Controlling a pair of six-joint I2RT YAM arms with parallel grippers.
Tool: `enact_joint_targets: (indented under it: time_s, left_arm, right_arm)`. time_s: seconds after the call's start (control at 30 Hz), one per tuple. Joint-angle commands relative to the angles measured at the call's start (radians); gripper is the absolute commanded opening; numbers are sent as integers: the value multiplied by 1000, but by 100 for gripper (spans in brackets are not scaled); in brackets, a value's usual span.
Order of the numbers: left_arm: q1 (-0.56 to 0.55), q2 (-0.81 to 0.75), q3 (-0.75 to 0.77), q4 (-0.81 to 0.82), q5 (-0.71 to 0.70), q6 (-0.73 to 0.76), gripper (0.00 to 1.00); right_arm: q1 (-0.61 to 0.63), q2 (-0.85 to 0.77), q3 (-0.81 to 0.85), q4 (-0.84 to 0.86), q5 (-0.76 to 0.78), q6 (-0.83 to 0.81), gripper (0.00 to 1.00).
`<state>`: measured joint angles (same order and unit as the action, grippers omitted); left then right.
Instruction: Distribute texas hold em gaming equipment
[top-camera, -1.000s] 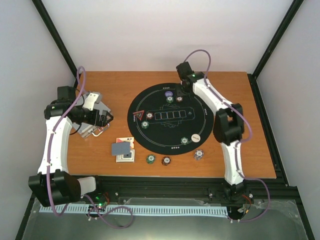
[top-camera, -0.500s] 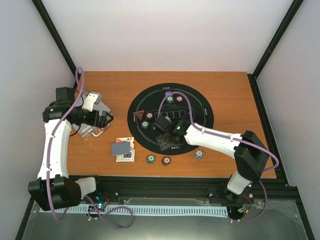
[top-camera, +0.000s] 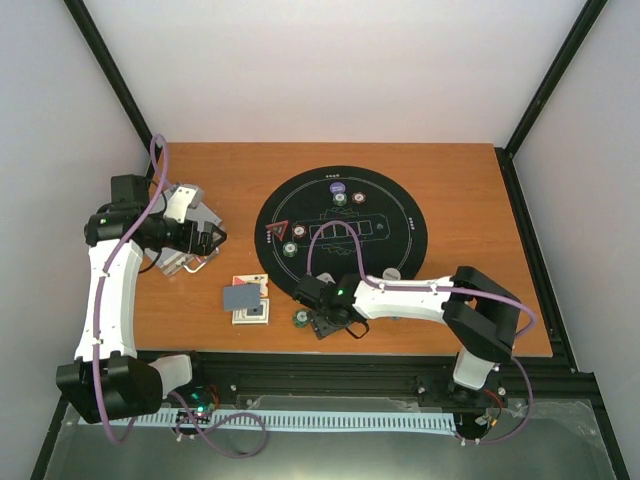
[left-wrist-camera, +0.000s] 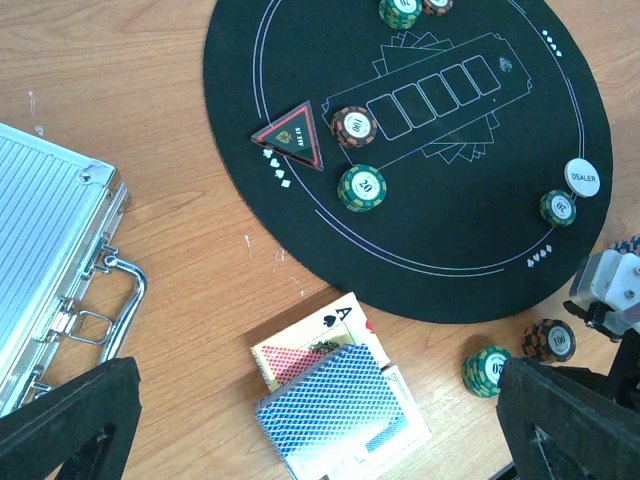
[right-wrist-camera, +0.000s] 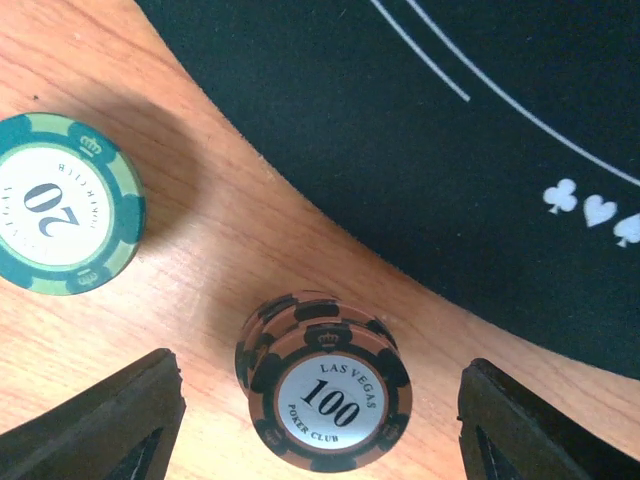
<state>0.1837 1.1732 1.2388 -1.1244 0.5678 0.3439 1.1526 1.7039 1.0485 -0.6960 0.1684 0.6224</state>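
With right gripper (right-wrist-camera: 320, 362) released, straddling the offset stack of brown striped round poker chips (right-wrist-camera: 328, 400) centred beneath: could shear off the top chip through a skewed squeeze.

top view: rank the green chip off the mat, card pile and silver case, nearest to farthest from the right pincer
1. green chip, just left of the right pincer
2. card pile, farther left
3. silver case, far left, farther back
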Motion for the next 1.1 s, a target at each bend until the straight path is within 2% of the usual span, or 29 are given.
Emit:
enact_joint_targets:
  time_s: [0.0, 0.3, 0.47, 0.63, 0.77, 0.97, 1.07]
  left_arm:
    - [7, -14, 9, -17, 4, -1, 100]
    - [7, -9, 15, -17, -3, 6, 100]
    - [7, -11, 11, -17, -3, 7, 100]
    - [8, -13, 10, -15, -3, 7, 100]
    - [8, -14, 12, -15, -4, 7, 100]
    - [7, -11, 10, -15, -1, 7, 100]
    - [7, -13, 5, -14, -2, 7, 100]
  right_arm:
    - [6, 31, -7, 45, -17, 26, 75]
    - [5, 80, -30, 68, -31, 22, 76]
    - [2, 83, -29, 72, -27, 17, 72]
    - [-5, 79, -12, 56, -19, 5, 63]
    - [-13, 74, -13, 47, -14, 3, 51]
    - [-19, 68, -10, 37, -9, -6, 48]
    - [-18, 61, -2, 30, -12, -20, 42]
